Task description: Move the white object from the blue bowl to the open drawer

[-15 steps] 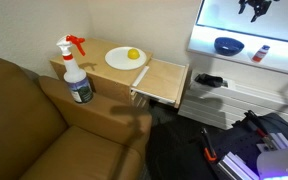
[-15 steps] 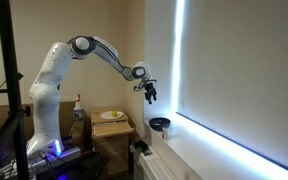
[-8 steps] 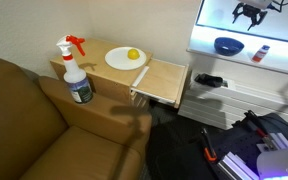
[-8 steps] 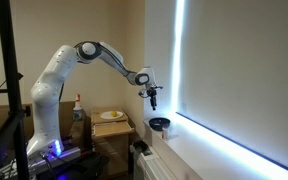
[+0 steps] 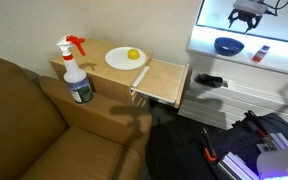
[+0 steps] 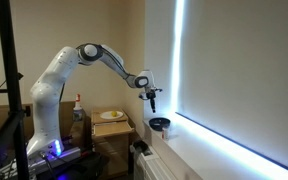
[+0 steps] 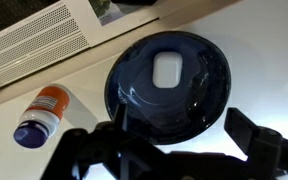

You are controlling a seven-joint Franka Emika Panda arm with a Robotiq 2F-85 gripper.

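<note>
The blue bowl (image 7: 168,86) sits on the white sill, dark and glossy, with the white object (image 7: 166,70), a small rounded square, lying in its middle. The bowl also shows in both exterior views (image 5: 228,45) (image 6: 159,124). My gripper (image 7: 181,128) is open and empty, hanging above the bowl with its fingers spread past the bowl's near rim; it shows in both exterior views (image 5: 246,15) (image 6: 152,100). The open drawer (image 5: 162,79) of light tan wood stands pulled out from the low cabinet, left of and below the sill.
An orange-and-blue bottle (image 7: 39,115) stands on the sill beside the bowl. A white plate with a yellow fruit (image 5: 127,57) stands on the cabinet top, and a spray bottle (image 5: 77,73) on the sofa's armrest. A brown sofa (image 5: 34,125) fills the left. A vent grille (image 7: 44,35) runs along the sill.
The gripper has come down and moved sideways towards the blue bowl, and now hangs closer above it. Nothing else has moved.
</note>
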